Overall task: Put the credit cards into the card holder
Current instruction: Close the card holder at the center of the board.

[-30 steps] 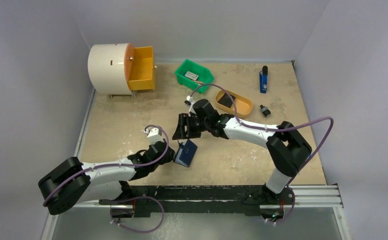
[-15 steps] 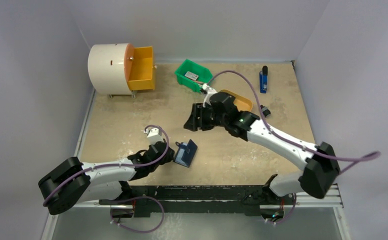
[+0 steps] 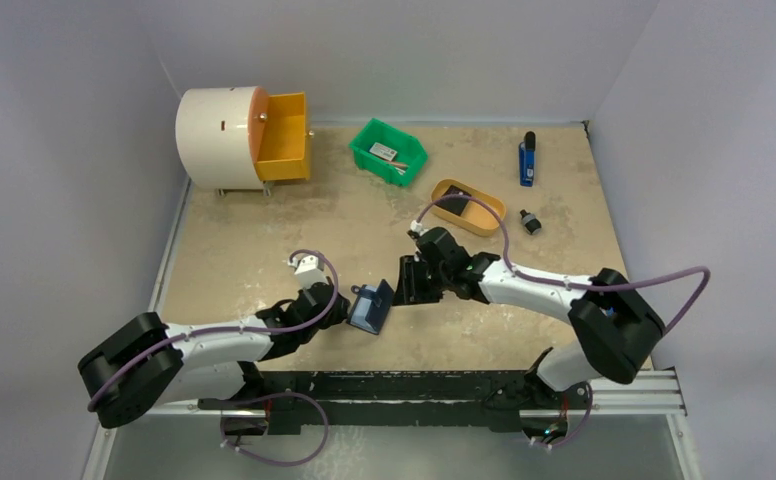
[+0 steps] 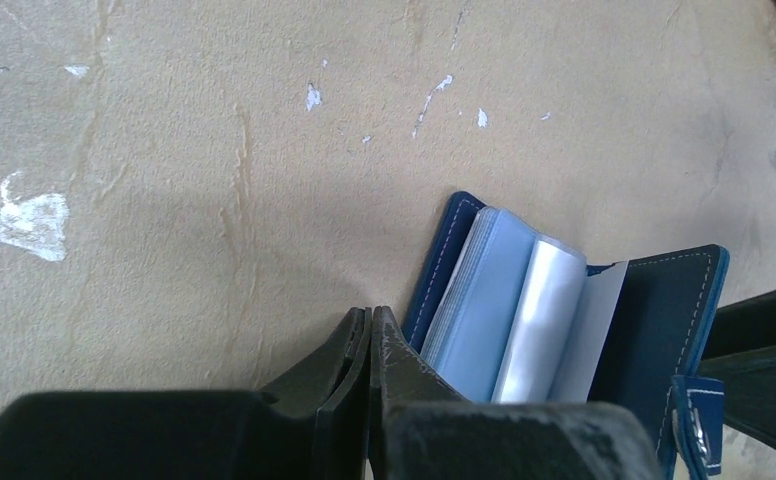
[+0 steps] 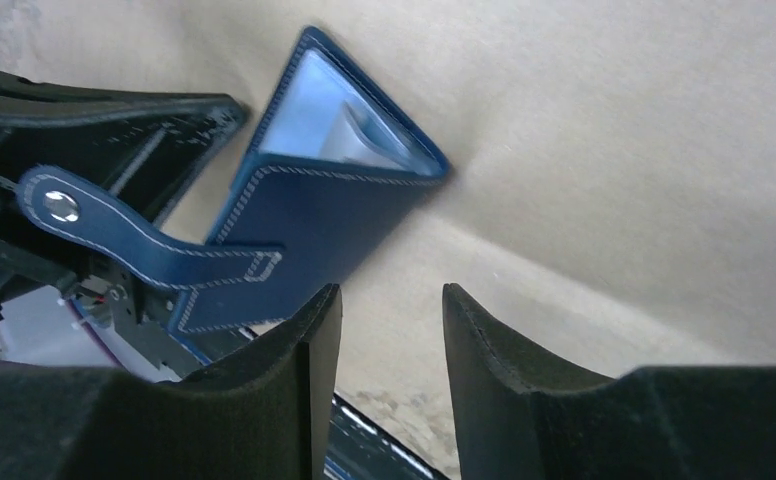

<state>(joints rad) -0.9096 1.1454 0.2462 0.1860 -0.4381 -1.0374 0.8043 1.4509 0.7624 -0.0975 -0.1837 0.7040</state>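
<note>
Left tool [image 4: 369, 318] clenched at the open holder [image 4: 524, 310] (clear sleeves fanned) on the desk [image 3: 264, 240]; right tool [image 5: 392, 300] parted, empty, near it.

No text, label, brand, number or sign can be read in any view. Dark marks are seen on the small pale card [image 3: 383, 151] lying in the green plastic bin [image 3: 411, 160], but they are too small to be made out.
</note>
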